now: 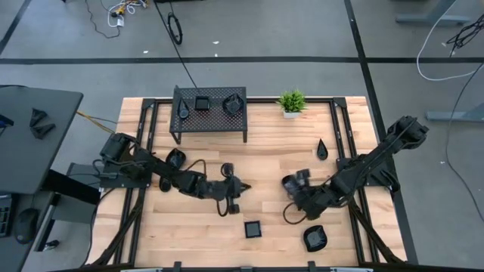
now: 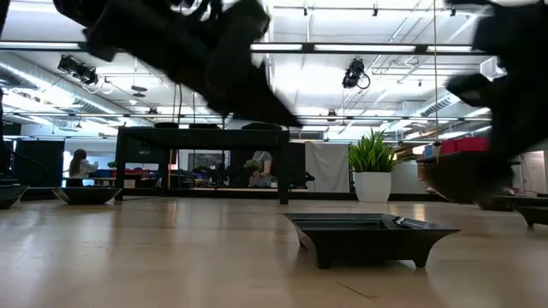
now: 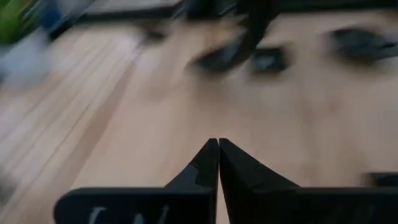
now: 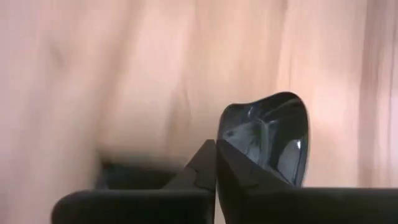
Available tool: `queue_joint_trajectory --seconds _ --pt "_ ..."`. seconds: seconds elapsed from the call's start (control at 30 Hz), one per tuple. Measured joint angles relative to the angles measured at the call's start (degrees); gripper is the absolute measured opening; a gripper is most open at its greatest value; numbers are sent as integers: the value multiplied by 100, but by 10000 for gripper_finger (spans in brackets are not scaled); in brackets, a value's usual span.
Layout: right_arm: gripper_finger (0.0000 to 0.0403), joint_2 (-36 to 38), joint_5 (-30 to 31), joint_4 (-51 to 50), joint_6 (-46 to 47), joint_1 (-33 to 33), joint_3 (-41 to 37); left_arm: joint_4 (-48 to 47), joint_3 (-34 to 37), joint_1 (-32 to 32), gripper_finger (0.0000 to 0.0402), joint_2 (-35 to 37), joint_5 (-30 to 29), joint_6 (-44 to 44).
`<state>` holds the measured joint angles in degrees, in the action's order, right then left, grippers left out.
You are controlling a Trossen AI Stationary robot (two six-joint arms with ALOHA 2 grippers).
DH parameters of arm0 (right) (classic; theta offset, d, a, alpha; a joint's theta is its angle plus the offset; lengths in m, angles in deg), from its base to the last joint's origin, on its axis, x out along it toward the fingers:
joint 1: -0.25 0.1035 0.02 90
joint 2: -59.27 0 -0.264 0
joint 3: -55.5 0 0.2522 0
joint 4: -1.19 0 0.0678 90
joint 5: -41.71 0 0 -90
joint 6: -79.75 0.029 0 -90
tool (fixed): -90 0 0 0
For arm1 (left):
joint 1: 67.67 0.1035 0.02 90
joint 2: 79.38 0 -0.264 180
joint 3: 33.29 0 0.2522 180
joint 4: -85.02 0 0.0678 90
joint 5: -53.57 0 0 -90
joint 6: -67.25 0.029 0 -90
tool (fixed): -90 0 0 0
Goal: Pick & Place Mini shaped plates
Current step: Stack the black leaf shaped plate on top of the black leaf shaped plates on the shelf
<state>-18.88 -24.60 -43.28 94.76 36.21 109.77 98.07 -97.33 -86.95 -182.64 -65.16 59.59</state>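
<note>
far-left dish (image 1: 175,159): sits by the left arm's elbow, loose on the bench (image 1: 280,143), likely waiting its turn.
rack (image 1: 210,111): back of the bench, left of centre; three dishes on top, a teardrop one, a square one (image 1: 202,103) and a rounded one (image 1: 233,104). Probably the drop-off spot, since dishes are already up there.
left pincer (image 1: 236,187): mid-bench, pointing right; wrist view shows fingers (image 3: 208,165) pressed together with nothing between. Looks in transit, not gripping.
square dish (image 1: 252,229): front centre, flat on the bench, well apart from both pincers. In the low view it stands close to the camera (image 2: 370,238), upright on small feet.
plant (image 1: 291,102): back of the bench, right of the rack; decor, not part of the job.
right pincer (image 1: 290,183): mid-bench, right of centre, pointing left; fingers (image 4: 205,165) together in its wrist view, holding a glossy dark dish.
teardrop dish (image 1: 322,147): right side, near the rail, alone.
rounded dish (image 1: 315,239): front right, near the right arm; glossy dish (image 4: 267,134) in the right fingertips is another one.
hidden/unclear: left wrist view smeared, dark shapes there unidentifiable; low view cuts off both arms at the top; dishes at its far edges only partly show.
</note>
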Motion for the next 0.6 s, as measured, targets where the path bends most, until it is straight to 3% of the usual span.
queue_joint_trajectory --seconds 0.1,0.23,0.43,0.6 --pt "4 -22 -168 1166 -746 -211 18 386 -208 137 30 2 837 645" --pt "5 -181 -229 2438 -1659 -495 18 26 -625 357 82 2 1714 864" --pt "2 -506 -432 3311 -2557 -866 17 -596 -941 515 155 2 2172 1016" --pt "2 -712 -684 3595 -2813 -1005 14 -904 -950 588 163 2 2477 1140"
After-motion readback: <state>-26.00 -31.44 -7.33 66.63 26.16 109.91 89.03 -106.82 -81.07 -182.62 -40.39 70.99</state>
